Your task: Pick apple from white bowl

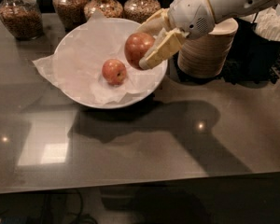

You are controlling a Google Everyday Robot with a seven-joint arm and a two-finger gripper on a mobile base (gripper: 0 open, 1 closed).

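My gripper (147,43) is shut on the apple (137,49), a round red one with yellowish streaks. It holds the apple in the air above the right side of the white bowl (74,94). The bowl is wide and shallow, lined with crinkled white tissue paper. A second, smaller pink-red apple (114,71) still lies in the bowl's middle, left of and below the held one. My white arm (210,6) reaches in from the upper right.
A stack of cream disposable bowls (207,50) stands right of the white bowl, under my arm. Several glass jars of nuts or grains (23,15) line the back edge. A dark holder with white items (270,29) sits at far right. The counter is dark grey and glossy.
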